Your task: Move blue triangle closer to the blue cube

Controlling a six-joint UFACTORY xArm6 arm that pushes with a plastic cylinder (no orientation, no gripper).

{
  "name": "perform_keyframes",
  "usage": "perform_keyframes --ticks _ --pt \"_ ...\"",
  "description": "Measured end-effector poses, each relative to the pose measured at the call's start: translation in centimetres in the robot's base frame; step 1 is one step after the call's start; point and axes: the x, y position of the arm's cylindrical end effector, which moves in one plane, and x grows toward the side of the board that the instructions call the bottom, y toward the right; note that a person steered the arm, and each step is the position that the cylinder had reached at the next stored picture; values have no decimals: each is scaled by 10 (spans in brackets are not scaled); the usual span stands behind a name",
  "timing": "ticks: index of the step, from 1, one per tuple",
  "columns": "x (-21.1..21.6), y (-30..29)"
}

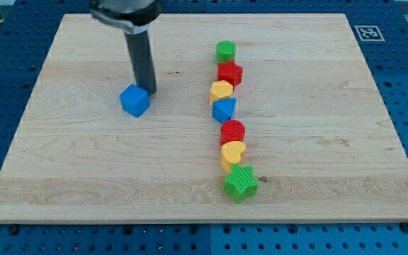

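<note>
The blue cube (134, 100) sits left of the board's centre. The blue triangle (224, 109) sits in a column of blocks to the view's right of centre, well apart from the cube. My tip (149, 92) rests on the board just to the cube's upper right, touching or nearly touching it. The dark rod rises from there to the view's top.
The column runs top to bottom: green cylinder (226, 51), red block (230, 73), yellow block (221, 91), the blue triangle, red cylinder (232, 132), yellow heart (233, 153), green star (241, 183). The wooden board (69, 177) lies on a blue pegboard table.
</note>
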Motion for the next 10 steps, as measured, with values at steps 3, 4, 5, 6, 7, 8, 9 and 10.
perform_keyframes --ticks 3,4,5,6,7,8,9,10 --pt "-220 24" --pt "-214 119" --pt "-170 209" --pt "-87 247" --pt "-15 243" --pt "20 212" --pt "23 212" --pt "48 212"
